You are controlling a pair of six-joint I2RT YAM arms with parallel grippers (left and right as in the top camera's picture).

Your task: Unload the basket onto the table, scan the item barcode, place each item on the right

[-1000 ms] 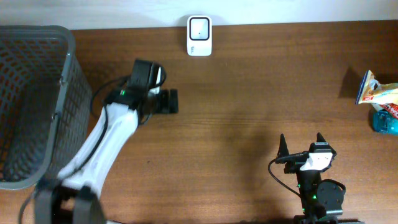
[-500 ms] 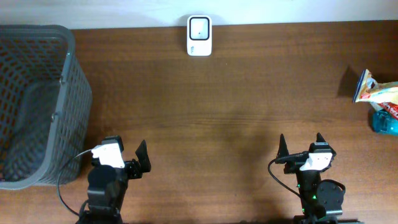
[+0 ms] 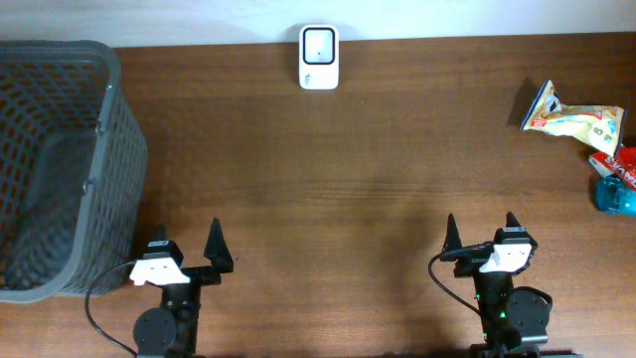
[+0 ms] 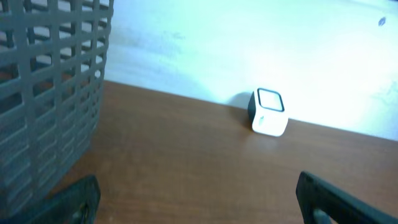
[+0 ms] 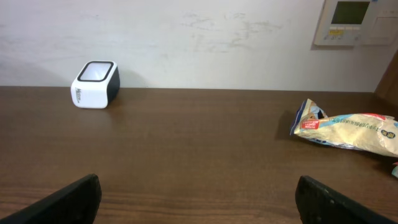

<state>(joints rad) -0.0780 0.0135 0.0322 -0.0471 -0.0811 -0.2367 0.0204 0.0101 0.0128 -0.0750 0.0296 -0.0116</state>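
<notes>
Overhead first: located scanner (image 3: 319, 58), white with a dark window, at far edge of table (image 3: 378, 169), roughly mid-width. Noted snack bag (image 3: 573, 120) lying flat at far right, well apart from scanner and from both arms. Logged a red packet (image 3: 623, 160) and a blue item (image 3: 616, 194) just beside it on the near side, both cut by the frame edge; cannot tell what they are. Found grey mesh basket (image 3: 60, 169) taking up the left end of table.

Found left gripper (image 3: 187, 245) at near edge, just right of basket's near corner, pointing toward far edge. Jaws spread fully wide, nothing between them. Found right gripper (image 3: 481, 225) at near edge too, right of centre, same heading. Jaws equally wide, nothing held, well short of snack bag.

Checked left wrist: two dark fingers (image 4: 74, 199) in the bottom corners, only bare wood between. Basket wall close on the left; scanner ahead, slightly right of centre, in front of a pale wall.

Checked right wrist: fingers again in the bottom corners, bare wood between. Scanner far off to the left by the wall. Snack bag at right, lying on its side, crimped end toward scanner. Noted wall panel (image 5: 351, 22) mounted above snack bag.
</notes>
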